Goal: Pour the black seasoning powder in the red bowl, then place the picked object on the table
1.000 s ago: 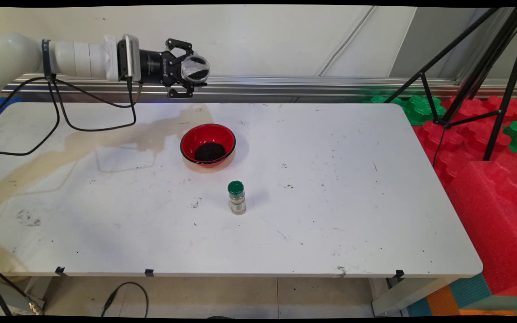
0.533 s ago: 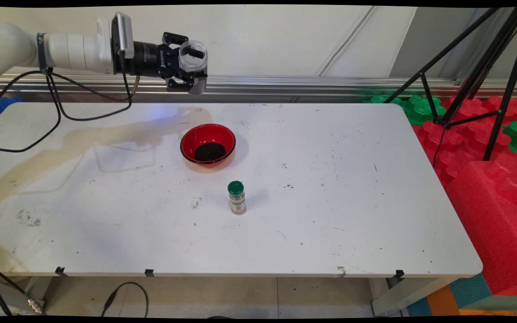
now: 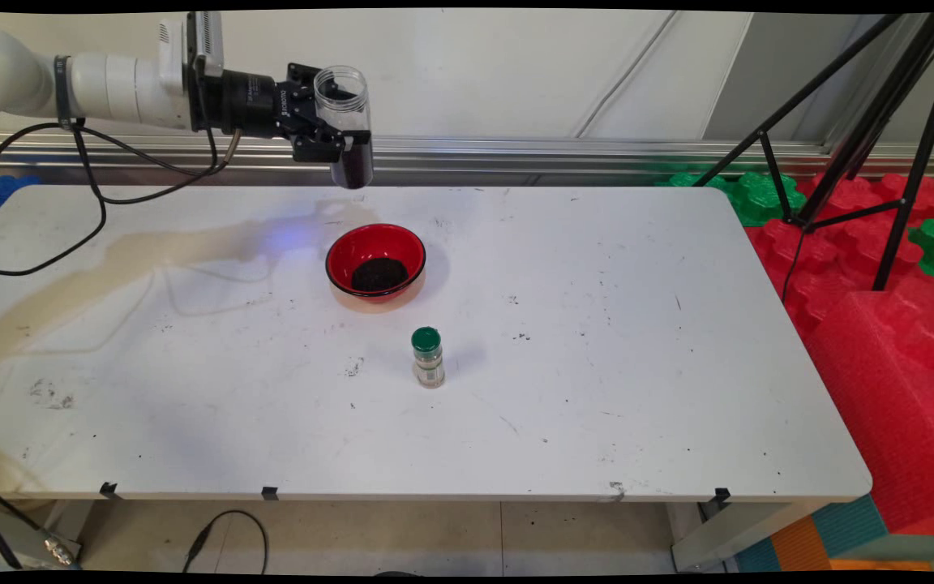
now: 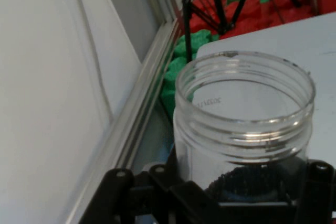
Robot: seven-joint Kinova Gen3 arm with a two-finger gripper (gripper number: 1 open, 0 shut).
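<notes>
Jar now turned upright, clamped in end effector.

White table carries a red bowl and a green-capped bottle

Robotics test lab. Indicators: a scuffed, stained white surface set against a bare wall with an aluminium rail; a black tripod at the right; red and green interlocking foam blocks stacked alongside; loose cables on the floor.
</notes>
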